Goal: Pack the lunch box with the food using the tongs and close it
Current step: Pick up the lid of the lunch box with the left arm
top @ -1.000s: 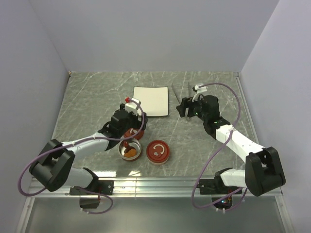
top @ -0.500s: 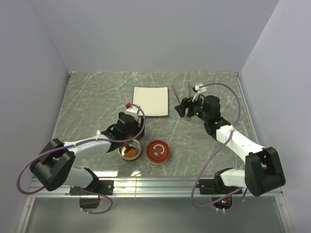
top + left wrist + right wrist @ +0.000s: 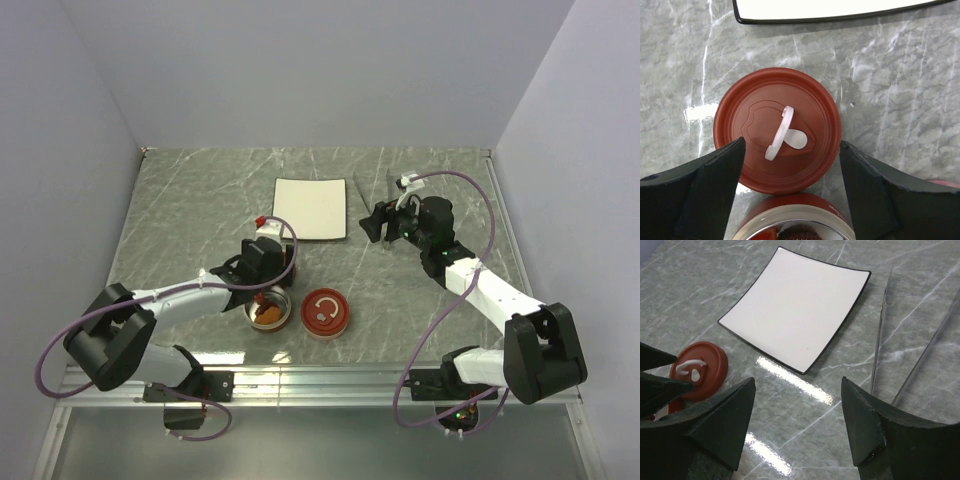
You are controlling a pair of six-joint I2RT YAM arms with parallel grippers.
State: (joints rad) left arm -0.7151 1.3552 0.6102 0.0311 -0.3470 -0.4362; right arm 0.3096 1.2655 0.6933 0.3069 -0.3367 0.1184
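Red lid (image 3: 777, 131): flat on table (image 3: 890, 75), between left gripper (image 3: 792, 144) fingers
Left gripper: open wide
Food (image 3: 266, 313): inside open lunch box (image 3: 790, 212)
Tongs (image 3: 882, 325): lying beside white plate (image 3: 795, 310)
Right gripper (image 3: 797, 381): open, near tongs

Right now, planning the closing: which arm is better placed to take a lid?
Likely left: its open hand brackets the red lid beside the open container; the right hand hovers by the tongs.

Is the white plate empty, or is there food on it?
Empty. In the right wrist view the white plate shows only its bare white surface; nothing lies on it.
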